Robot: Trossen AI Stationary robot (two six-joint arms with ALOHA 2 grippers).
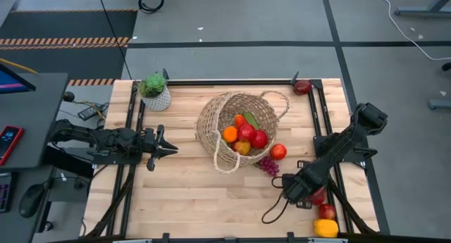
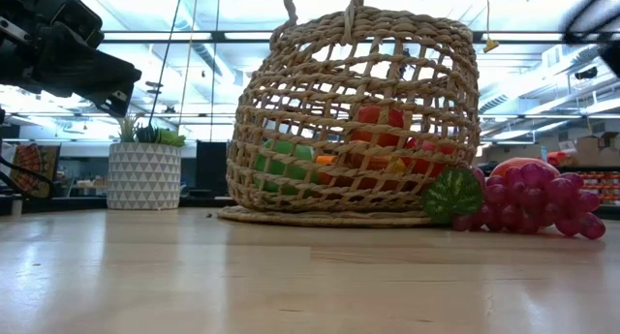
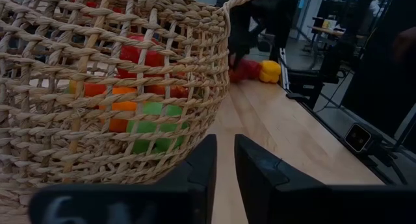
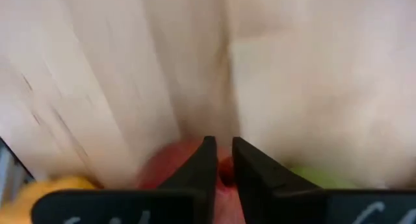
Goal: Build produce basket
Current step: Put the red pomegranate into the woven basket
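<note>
At the worktop's (image 1: 190,201) near right, the right claw (image 1: 301,189), closed, noses a red fruit (image 4: 179,160); next it must open to grasp it for the basket (image 1: 236,127).

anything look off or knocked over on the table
No: the basket stands upright mid-table, mouth up, fruit inside. Purple grapes and a red apple lie outside it.

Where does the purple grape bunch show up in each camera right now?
High view: the grapes lie on the table just right of the basket's lower rim.
Low view: grapes at right, beside the basket.
Left wrist view: not visible.
Right wrist view: not visible.
Shared landmark: the basket.
</note>
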